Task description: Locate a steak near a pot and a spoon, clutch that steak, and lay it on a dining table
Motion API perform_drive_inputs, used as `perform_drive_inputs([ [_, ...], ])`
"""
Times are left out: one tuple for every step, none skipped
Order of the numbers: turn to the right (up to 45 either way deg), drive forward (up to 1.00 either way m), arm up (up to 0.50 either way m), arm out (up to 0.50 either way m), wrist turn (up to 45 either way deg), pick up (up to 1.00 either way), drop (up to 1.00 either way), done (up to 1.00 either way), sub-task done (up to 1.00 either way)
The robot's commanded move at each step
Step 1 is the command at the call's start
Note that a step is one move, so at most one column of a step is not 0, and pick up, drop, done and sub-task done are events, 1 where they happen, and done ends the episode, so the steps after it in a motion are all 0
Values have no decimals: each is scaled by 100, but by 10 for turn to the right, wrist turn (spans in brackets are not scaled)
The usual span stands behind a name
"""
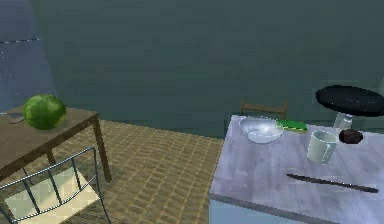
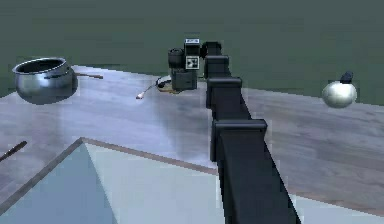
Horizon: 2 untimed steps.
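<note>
Forward view: wood bench (image 1: pixel 72 133) at left with a melon (image 1: pixel 44 110) on it and a chair (image 1: pixel 60 190) in front; pale bench (image 1: pixel 260 178) at right carries a glass bowl (image 1: pixel 262 129), cup (image 1: pixel 322 147), knife (image 1: pixel 330 182) and black pan (image 1: pixel 350 98). Arm side view: arm (image 2: pixel 240 140) reaches out over the bench (image 2: pixel 320 140), with the end effector (image 2: pixel 172 80) at a small brown blob (image 2: pixel 176 89) lying on the bench just right of the spoon (image 2: pixel 150 90); pot (image 2: pixel 45 80) sits further left, kettle (image 2: pixel 340 92) far right. Can't tell whether the end effector holds anything or touches the blob.
</note>
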Motion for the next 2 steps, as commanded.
perform_drive_inputs([
  [0, 0, 0, 0, -450, 0, 0, 0, 0],
  [0, 0, 0, 0, -450, 0, 0, 0, 0],
])
